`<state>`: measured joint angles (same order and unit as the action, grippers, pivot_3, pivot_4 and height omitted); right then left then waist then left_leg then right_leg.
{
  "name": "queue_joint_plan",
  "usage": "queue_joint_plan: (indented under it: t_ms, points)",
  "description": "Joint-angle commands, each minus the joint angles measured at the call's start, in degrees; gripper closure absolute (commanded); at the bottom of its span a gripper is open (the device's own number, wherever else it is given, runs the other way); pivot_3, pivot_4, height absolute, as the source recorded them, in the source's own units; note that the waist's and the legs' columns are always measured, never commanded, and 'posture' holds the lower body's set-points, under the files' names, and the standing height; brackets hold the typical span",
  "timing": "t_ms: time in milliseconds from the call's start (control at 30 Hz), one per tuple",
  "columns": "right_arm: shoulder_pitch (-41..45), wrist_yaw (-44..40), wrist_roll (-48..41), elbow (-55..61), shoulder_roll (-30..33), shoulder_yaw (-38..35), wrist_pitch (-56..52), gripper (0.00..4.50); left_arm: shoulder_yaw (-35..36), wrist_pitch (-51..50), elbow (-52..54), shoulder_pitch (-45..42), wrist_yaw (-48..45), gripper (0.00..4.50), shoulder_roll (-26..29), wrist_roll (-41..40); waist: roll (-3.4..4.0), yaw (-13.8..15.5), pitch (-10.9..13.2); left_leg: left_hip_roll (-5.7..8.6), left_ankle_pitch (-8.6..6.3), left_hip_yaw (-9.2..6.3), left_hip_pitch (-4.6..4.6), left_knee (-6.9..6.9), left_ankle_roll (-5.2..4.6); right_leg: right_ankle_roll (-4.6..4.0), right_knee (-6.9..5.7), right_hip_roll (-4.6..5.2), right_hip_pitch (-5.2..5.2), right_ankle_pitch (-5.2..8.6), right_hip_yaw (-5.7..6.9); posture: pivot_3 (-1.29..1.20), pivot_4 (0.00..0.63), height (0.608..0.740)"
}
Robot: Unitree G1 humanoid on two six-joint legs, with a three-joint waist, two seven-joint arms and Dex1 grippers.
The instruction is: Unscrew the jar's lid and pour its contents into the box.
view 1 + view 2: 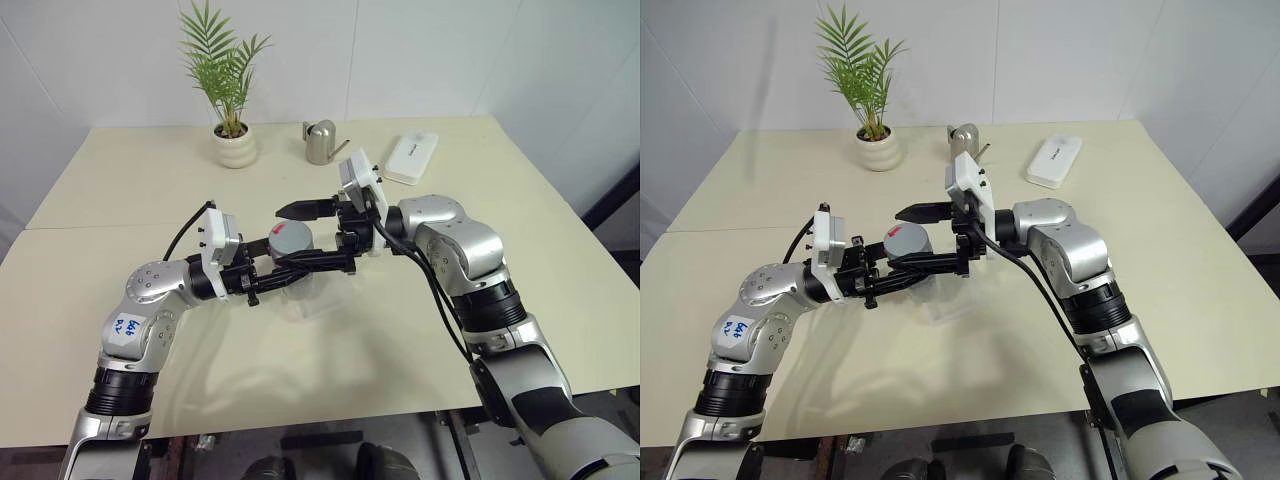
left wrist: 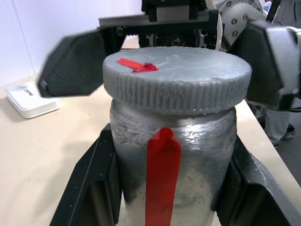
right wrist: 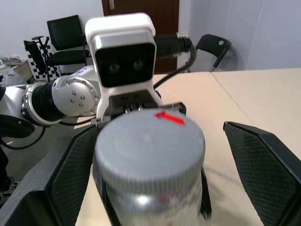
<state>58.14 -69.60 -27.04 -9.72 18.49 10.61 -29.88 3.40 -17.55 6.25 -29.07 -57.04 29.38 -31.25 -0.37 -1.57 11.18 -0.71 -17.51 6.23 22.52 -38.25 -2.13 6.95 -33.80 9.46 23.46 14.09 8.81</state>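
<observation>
Left gripper [image 2: 164, 188]: 2 black fingers clamped on the body of the jar [image 2: 174, 155], held above the tabletop [image 1: 150, 180] about mid-table. Right gripper [image 3: 155, 155]: jaws spread wide, 1 finger either side of the grey lid [image 2: 176, 77], neither touching it; lid sits on the jar. Box [image 1: 312, 298] lies on the tabletop just below the jar, toward the near edge.

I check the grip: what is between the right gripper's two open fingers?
The lid, on the jar that the left gripper holds; the right wrist view shows it.
</observation>
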Motion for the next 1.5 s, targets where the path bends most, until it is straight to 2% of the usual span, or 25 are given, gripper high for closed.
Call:
queue_joint_plan:
  t_ms: [33,633,900,1433,1500]
  points:
    - [0.52,-0.43,-0.95,0.79,0.62,-2.35,0.99,0.02,0.74,0.83,2.11,-0.27,0.24,2.5,0.11,-0.48,0.0,0.0,0.0,0.0,0.0,0.0,0.0,0.0,0.0,0.0,0.0,0.0,0.0,0.0,0.0,0.0,0.15,0.74]
    - [0.81,-1.62,-0.2,-1.8,2.2,-3.76,1.3,0.02,0.54,0.75,2.65,0.4,0.83,2.5,0.05,-0.77,0.0,0.02,0.0,0.0,0.0,0.0,0.0,0.0,0.0,0.0,0.0,0.0,0.0,0.0,0.0,0.0,0.15,0.74]
    - [-0.61,-5.14,-2.77,1.57,3.14,-3.39,-0.17,0.02,0.34,1.13,2.68,0.73,0.2,2.5,0.47,-0.31,0.0,0.02,0.0,0.0,0.0,0.0,0.0,0.0,0.0,0.0,0.0,0.0,0.0,0.0,0.0,0.0,0.15,0.74]
    - [2.26,-2.4,-1.18,0.88,-2.24,-0.92,0.64,0.02,0.77,0.26,3.39,1.06,0.68,2.5,0.58,-0.72,0.0,0.04,0.0,0.0,0.0,0.0,0.0,-0.01,0.0,0.0,0.0,0.0,0.0,0.0,0.0,0.0,0.15,0.74]
    - [2.25,-2.35,-1.03,0.9,-2.47,-0.84,0.76,0.41,0.78,0.19,3.51,1.11,0.75,2.5,0.59,-0.72,0.0,0.04,0.0,0.0,0.0,0.0,0.0,-0.01,0.0,0.0,0.0,0.0,0.0,0.0,0.0,0.0,0.15,0.74]
